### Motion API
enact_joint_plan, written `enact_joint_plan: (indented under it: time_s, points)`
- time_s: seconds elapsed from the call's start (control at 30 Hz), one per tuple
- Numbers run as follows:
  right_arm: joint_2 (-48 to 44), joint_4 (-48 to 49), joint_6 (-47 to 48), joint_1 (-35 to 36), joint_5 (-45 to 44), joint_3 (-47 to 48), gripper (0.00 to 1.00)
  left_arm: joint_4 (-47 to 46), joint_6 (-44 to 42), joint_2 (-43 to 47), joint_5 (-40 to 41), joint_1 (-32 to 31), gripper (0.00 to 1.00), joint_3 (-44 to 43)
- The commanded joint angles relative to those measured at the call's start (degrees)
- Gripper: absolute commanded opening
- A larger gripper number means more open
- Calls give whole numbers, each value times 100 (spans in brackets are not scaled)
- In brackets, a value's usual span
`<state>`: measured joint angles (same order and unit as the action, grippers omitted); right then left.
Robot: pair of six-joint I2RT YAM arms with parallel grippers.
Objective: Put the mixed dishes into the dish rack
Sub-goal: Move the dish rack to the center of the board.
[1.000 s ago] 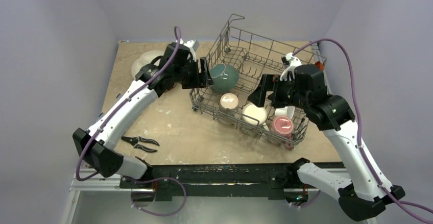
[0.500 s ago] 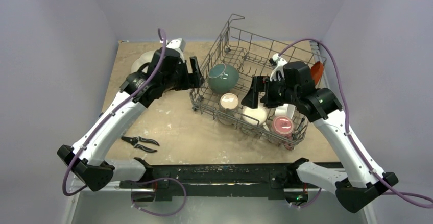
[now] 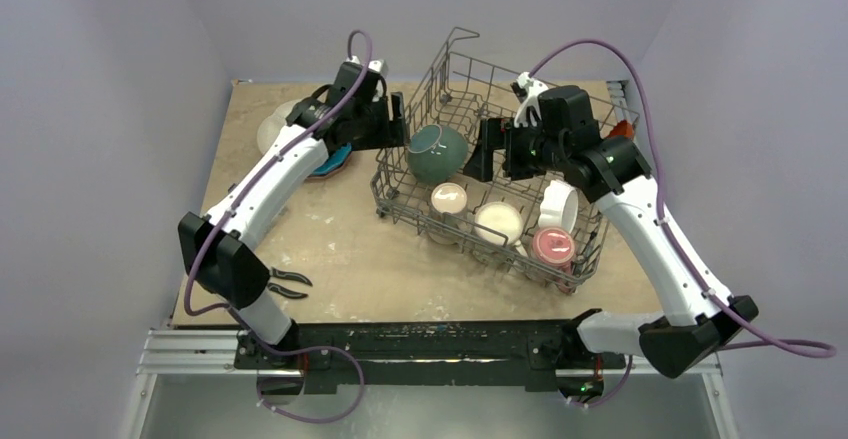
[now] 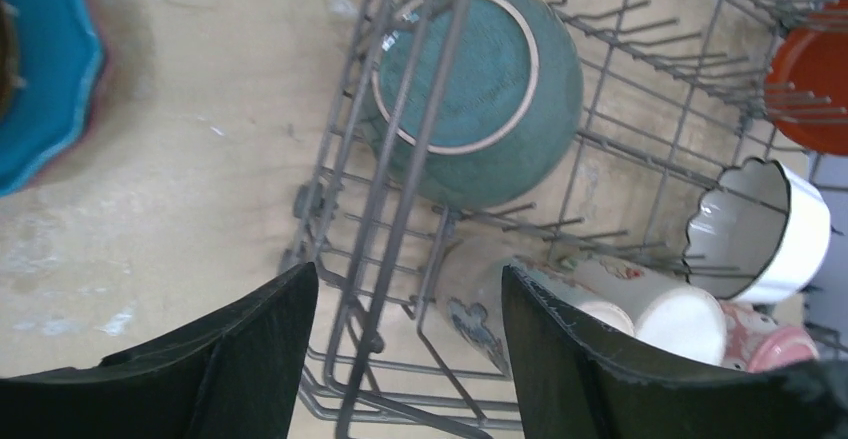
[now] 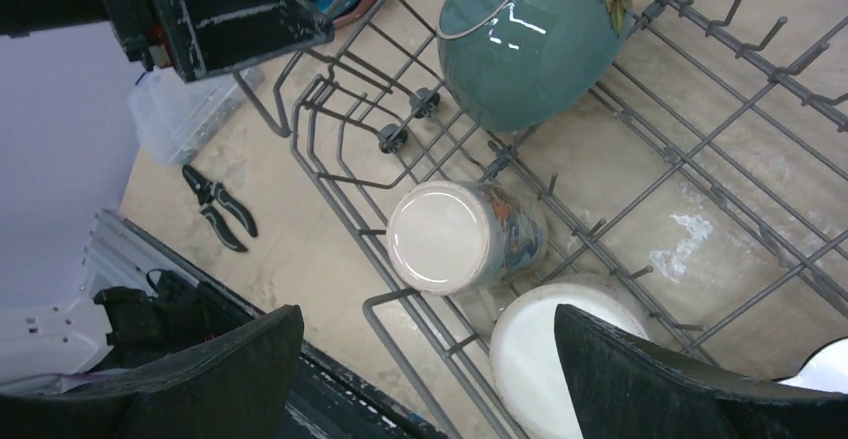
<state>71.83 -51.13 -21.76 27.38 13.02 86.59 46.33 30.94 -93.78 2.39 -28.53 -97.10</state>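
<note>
**Five dishes in the dish rack [image 3: 468, 99], both pincers apart**

Five pieces are seen inside the rack, which is set at the centre-right of the counter [image 3: 350, 249]. A teal bowl [image 3: 437, 153] is laid on its side at the rack's left end. A cream mug [image 3: 449, 199] and a white mug [image 3: 498, 223] are lined up along the near wall. A pink mug [image 3: 552, 246] is placed in the lower right corner, with a small white bowl [image 3: 560, 206] tipped on its side just above it. An orange plate [image 3: 622, 131] is glimpsed at the rack's right edge; whether it is inside cannot be told.

The left pincer [image 3: 398, 124] is held at the rack's left wall, just beside the teal bowl, its jaws apart and nothing gripped. The right pincer [image 3: 495, 149] is held over the rack's middle, jaws spread wide and empty.

At upper left, a blue plate [image 3: 330, 162] and a white plate [image 3: 272, 124] are left on the counter, and pliers [image 3: 285, 281] at lower left.
</note>
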Motion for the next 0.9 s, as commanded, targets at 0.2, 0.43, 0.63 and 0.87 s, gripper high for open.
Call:
enact_joint_plan:
  time_s: [0.2,0.43,0.63,0.87]
  points:
    - [466,459,159,8,26,10,98,-440,790,920,-726,-990,64,634]
    - [1114,420,398,7,103,511,98,-376,773,1096,-1199,-1116,64,748]
    - [1588,292,576,8,35,1114,98,418,264,1337,-224,-1050,76,519]
    - [1938,206,587,12,12,1556,98,579,543,1791,1093,400,85,720]
